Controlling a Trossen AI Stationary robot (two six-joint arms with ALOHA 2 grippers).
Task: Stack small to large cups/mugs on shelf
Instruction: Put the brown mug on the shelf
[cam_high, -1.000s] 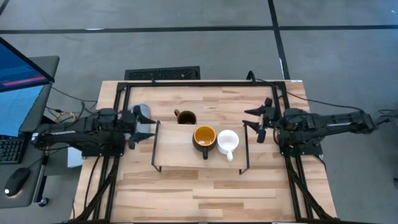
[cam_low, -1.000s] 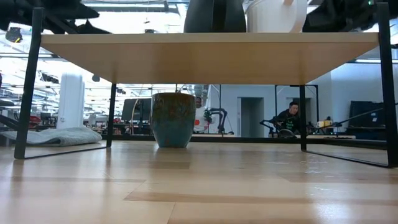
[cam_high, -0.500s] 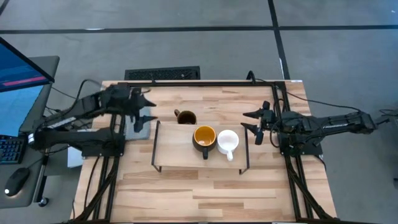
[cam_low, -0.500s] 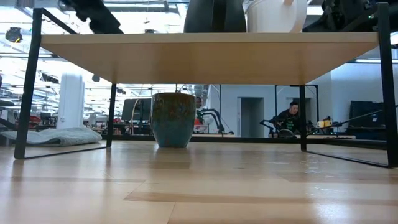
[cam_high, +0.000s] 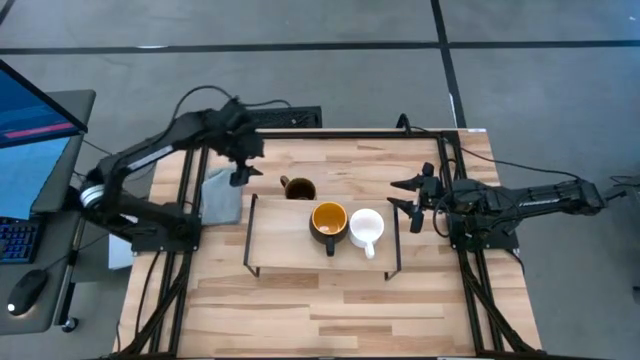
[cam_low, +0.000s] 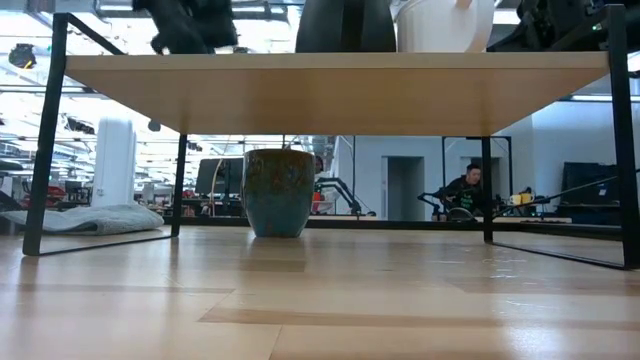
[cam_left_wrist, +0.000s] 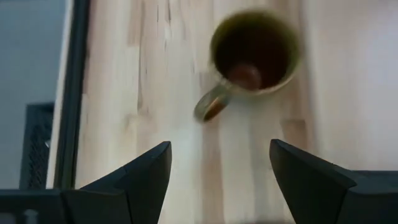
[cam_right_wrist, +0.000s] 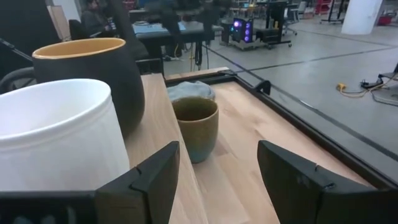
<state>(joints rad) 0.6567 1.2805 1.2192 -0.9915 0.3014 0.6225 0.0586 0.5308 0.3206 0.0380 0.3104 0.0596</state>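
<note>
The small white mug (cam_high: 367, 228) and the dark mug with yellow-orange inside (cam_high: 329, 222) stand side by side on the low wooden shelf (cam_high: 290, 245). The olive-brown mug (cam_high: 298, 188) stands upright on the tabletop behind the shelf; it also shows in the left wrist view (cam_left_wrist: 252, 59) and the low view (cam_low: 278, 192). My left gripper (cam_high: 243, 165) is open and empty, raised to the left of the olive-brown mug. My right gripper (cam_high: 410, 200) is open and empty, right of the shelf, level with the white mug (cam_right_wrist: 56, 143).
A grey cloth (cam_high: 220, 195) lies on the table's left side, below the left arm. The shelf's black wire legs (cam_low: 45, 130) stand on the tabletop. A monitor and keyboard stand off the table's left. A person sits far behind in the room (cam_low: 465, 190).
My left gripper has moved from beside the shelf's left end and swung toward the table's far edge, then toward the olive-brown mug, now hovering left of it. The right arm has barely moved. The mugs have stayed in place.
</note>
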